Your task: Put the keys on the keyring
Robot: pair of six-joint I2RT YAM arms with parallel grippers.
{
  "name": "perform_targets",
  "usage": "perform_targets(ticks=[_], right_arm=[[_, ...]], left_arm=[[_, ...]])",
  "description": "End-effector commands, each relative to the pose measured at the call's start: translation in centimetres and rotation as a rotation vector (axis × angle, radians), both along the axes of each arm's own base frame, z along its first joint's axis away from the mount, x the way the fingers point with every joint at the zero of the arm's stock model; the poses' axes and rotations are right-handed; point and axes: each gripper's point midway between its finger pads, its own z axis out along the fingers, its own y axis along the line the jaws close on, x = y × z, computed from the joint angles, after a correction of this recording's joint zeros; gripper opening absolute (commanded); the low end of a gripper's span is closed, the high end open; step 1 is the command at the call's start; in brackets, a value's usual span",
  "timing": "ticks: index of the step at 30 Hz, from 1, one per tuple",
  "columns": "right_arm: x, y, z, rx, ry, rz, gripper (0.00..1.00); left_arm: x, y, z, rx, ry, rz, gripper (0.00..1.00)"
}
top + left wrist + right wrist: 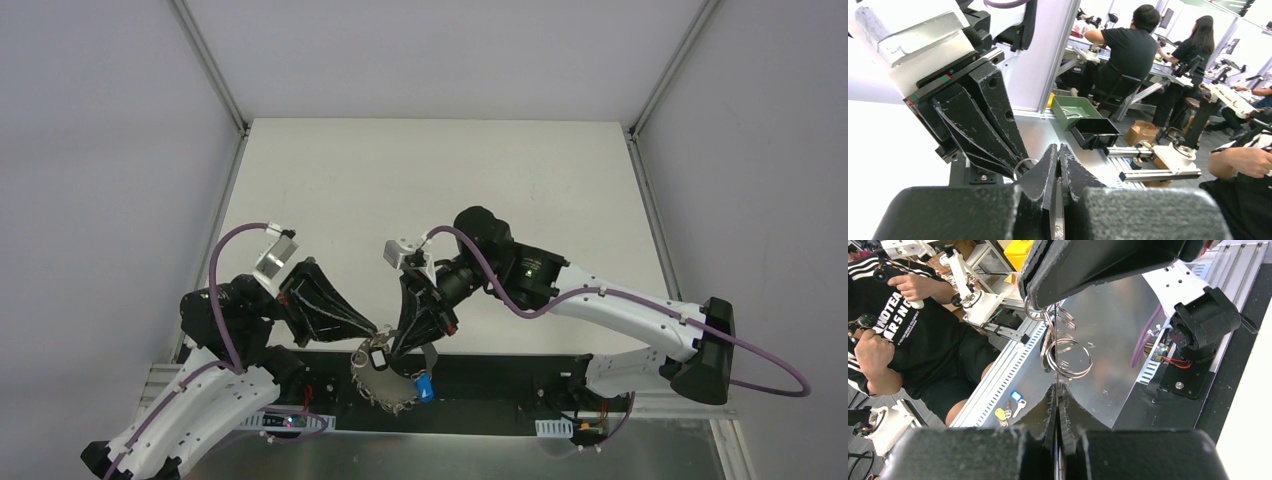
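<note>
Pinching the large thin grey plate keyring (pixel 392 402) with left end effector (pixel 376 330) and right end effector (pixel 397 350), both clamped shut on it, tips pretty much touching.

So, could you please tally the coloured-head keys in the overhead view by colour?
Black-headed key: 1
Blue-headed key: 1
Total: 2
The silver keys fringing the keyring are too small to count.

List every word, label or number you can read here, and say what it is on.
"WOTEA" above "ARSNC": white print on a bystander's black T-shirt, right wrist view, cut off at the left by the arm.
Smaller line of print beneath it: too blurred to read.
Nothing else is legible in any view.
</note>
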Motion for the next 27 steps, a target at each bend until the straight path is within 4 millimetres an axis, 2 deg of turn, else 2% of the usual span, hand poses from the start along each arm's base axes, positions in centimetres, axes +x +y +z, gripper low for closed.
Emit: perform_targets(ticks=[1,8,12,15,18,22,27], right_arm=[[0.0,-0.1,0.9,0.044,-0.025,-0.030,0.00],[1.1,0.1,-0.8,-0.025,-0.031,-0.119,0.00],[2.9,0.1,-2.2,-0.061,-0.033,-0.210,0.00],[5.0,0.1,-3.2,-0.096,-0.021,-0.305,0.00],[8.1,0.3,-4.4,-0.148,0.010,-0.437,0.00],[12.8,0.2,-6.1,-0.210,0.063,-0.634,0.00],[17.1,0.1,-7.8,-0.265,0.140,-0.797,0.00]], left_arm=[[0.2,0.3,1.3,-0.032,-0.054,0.079,0.02],[1.5,0.3,0.4,0.011,-0.054,0.180,0.25],[3.0,0.5,-0.5,0.059,-0.056,0.300,0.36],[4.4,0.8,-1.4,0.094,-0.044,0.392,0.38],[5.0,1.0,-2.0,0.107,-0.039,0.436,0.45],[6.2,1.1,-3.3,0.149,-0.005,0.495,0.47],[7.5,1.5,-5.4,0.215,0.041,0.570,0.51]])
